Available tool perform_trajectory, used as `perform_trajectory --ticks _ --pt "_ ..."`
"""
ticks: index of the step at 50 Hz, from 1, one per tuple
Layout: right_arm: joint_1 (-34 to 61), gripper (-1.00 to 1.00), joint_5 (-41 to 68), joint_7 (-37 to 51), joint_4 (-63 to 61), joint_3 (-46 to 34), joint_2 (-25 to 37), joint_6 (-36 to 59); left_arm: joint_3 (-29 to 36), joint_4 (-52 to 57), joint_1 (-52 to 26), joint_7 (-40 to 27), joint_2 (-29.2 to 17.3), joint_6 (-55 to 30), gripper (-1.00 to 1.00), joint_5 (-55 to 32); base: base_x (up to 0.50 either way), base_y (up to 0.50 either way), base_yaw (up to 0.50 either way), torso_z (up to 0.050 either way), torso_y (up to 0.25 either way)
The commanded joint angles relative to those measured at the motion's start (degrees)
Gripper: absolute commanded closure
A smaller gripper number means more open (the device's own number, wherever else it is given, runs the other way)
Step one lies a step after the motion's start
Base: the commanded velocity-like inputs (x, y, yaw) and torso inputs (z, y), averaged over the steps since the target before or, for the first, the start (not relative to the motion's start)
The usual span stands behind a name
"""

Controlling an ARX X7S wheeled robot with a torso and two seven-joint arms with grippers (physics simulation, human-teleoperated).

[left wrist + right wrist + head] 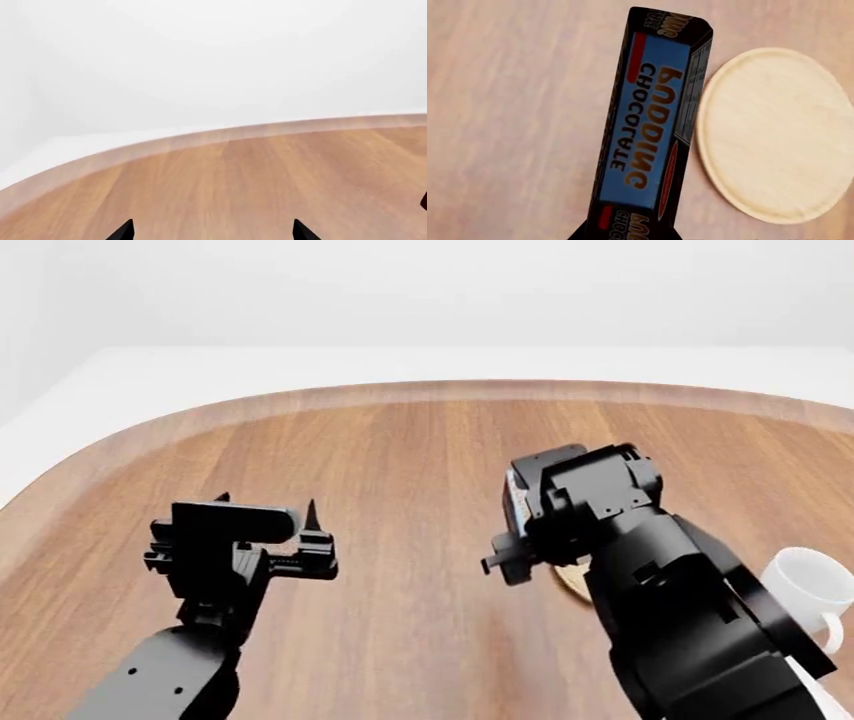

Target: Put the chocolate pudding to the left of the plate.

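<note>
The pudding (650,135) is a thin dark box with a blue face, red stripes and orange "CHOCOLATE PUDDING" lettering, seen in the right wrist view raised over the wooden bench (514,125), its near end running out of the picture toward the camera. Just beside it lies the plate (777,135), a flat round light-tan wooden disc with a low rim. From the head view only a sliver of the plate (574,580) shows, and the pudding is hidden.

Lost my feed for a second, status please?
Left hand open, empty, over bare table. Right hand's grip can't be seen; pudding box fills its wrist view, beside the plate. White mug off right, nothing blocking.
</note>
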Motion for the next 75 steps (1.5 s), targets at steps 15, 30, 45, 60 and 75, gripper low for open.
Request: perform_trajectory --ticks 15,30,45,60,75 --pt "2.2 1.00 4.6 3.8 0.0 -2.4 -0.1 0.8 -1.6 0.7 -9.9 0.5 -1.1 -10.6 -1.00 -5.4 0.00 0.00 0.00 0.000 -0.198" --pt "5.3 1.00 4.7 5.1 0.0 -0.8 -0.1 2.0 -1.4 1.1 -11.4 0.5 -1.3 -12.2 -1.00 -6.4 0.00 0.00 0.00 0.000 -0.164" --pt "8.6 1.00 1.2 9.0 0.0 6.5 -0.1 3.5 -1.4 2.5 -12.0 0.6 -1.8 -13.3 -1.00 -7.5 0.00 0.00 0.00 0.000 0.000" --pt "7.8 1.00 2.6 16.2 0.0 10.4 -0.1 1.4 -1.6 4.1 -11.8 0.7 -2.5 -13.5 -1.00 -8.2 0.00 0.00 0.00 0.000 0.000" --pt "7.7 1.00 19.3 16.4 0.0 -7.3 -0.1 -4.8 -1.9 4.5 -11.5 0.6 -2.8 -13.2 -1.00 -8.7 0.00 0.00 0.00 0.000 0.000"
